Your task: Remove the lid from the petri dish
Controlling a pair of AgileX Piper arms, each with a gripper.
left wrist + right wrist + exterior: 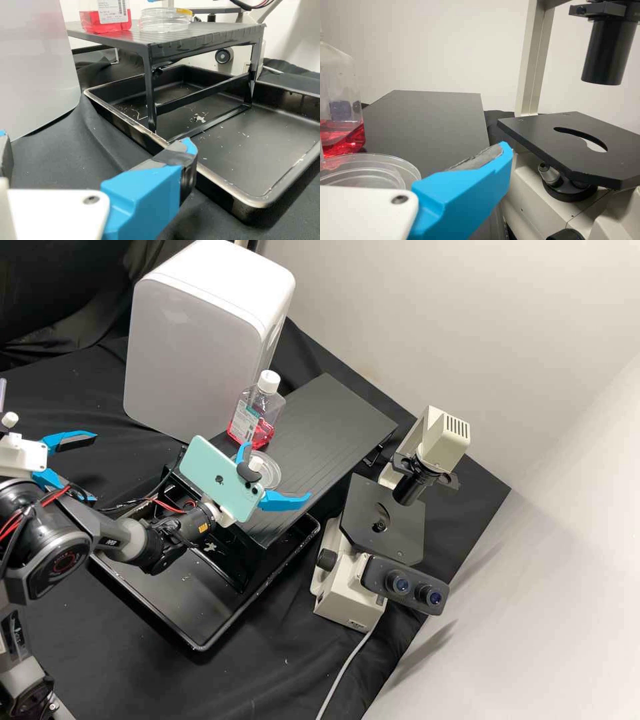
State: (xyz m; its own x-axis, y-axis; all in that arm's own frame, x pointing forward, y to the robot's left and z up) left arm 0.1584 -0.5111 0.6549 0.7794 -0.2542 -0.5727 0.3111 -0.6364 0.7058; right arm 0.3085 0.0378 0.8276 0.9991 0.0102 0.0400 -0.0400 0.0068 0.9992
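Mid-frame: right gripper (277, 472) has its fingers spread either side of the petri dish (265, 470), contact unclear | dish with its lid (165, 11) on sits atop the black rack (333, 427), just beside the red-filled flask (257, 415) | far left: left gripper (83, 465) has its fingers spread, holding nothing | lower right: microscope (383, 540)

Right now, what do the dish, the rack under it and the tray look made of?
Dish: clear glossy plastic, perhaps glass; see-through walls. Rack: matte black, ribbed top; plastic or painted metal. Tray: likely black-coated metal; bright bare rim.
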